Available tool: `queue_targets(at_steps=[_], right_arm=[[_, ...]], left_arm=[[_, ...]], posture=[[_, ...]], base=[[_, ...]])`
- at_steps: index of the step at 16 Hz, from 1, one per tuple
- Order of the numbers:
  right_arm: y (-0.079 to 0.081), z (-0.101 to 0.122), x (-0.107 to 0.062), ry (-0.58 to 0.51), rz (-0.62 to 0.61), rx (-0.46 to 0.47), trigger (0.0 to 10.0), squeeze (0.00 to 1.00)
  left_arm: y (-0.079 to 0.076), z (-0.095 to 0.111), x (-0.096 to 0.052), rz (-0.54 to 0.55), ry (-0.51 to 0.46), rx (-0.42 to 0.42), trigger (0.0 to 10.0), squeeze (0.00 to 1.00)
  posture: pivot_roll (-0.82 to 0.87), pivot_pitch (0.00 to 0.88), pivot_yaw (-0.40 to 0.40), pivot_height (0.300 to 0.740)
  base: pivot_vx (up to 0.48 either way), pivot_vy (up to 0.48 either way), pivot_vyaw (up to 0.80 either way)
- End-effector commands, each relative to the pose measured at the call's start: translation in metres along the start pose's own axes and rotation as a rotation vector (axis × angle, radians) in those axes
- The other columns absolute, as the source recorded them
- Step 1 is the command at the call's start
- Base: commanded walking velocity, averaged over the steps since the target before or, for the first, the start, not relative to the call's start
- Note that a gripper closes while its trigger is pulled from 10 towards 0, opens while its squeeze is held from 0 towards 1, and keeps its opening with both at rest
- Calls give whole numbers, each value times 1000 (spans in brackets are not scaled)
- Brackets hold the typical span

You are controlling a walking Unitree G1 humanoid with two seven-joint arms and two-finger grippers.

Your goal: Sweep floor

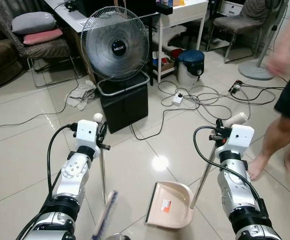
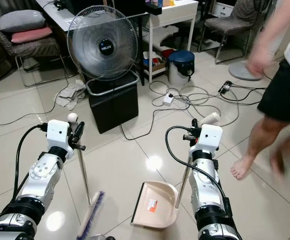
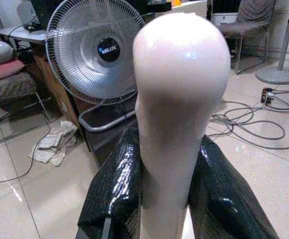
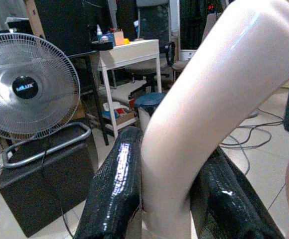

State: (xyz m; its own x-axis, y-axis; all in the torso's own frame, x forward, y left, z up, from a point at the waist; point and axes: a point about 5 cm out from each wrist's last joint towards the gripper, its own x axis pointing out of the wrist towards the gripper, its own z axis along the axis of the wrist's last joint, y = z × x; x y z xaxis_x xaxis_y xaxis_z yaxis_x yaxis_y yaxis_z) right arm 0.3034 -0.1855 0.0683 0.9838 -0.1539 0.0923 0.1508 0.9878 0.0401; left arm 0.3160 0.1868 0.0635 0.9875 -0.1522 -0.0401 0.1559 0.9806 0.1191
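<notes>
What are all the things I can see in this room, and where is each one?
broom: one, purple bristles, metal pole, floor, robot's left
dustpan: one, beige, floor centre, tilted pole
fan: one, grey, on black box
bin: one, blue lid, by white desk
cables: several, tangled on floor right of box
cloth: one, white, floor left of box
cushions: two, grey over pink, on chair
person: one, far right, barefoot
left gripper: black, shut on broom handle
right gripper: black, shut on dustpan handle

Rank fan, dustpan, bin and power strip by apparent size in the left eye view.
1. Fan, largest.
2. Dustpan; it lies nearer the camera, so it looks bigger than it is.
3. Bin.
4. Power strip, smallest.
</notes>
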Motion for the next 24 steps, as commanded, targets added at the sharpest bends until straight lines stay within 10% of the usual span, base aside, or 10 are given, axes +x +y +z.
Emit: queue_targets(at_steps=[1,11,24], right_arm=[[4,7,4,-32,11,-5,10000,0],[4,8,4,-34,14,-7,10000,0],[0,6,4,-25,-6,1,10000,0]], left_arm=[[4,8,4,10,-33,21,10000,0],[0,10,6,11,-41,48,10000,0],[-1,9,7,5,-29,13,10000,0]], posture=[[-93,0,71,740],[-95,0,72,740],[-98,0,73,740]], base=[[0,0,0],[0,-355,0],[0,218,0]])
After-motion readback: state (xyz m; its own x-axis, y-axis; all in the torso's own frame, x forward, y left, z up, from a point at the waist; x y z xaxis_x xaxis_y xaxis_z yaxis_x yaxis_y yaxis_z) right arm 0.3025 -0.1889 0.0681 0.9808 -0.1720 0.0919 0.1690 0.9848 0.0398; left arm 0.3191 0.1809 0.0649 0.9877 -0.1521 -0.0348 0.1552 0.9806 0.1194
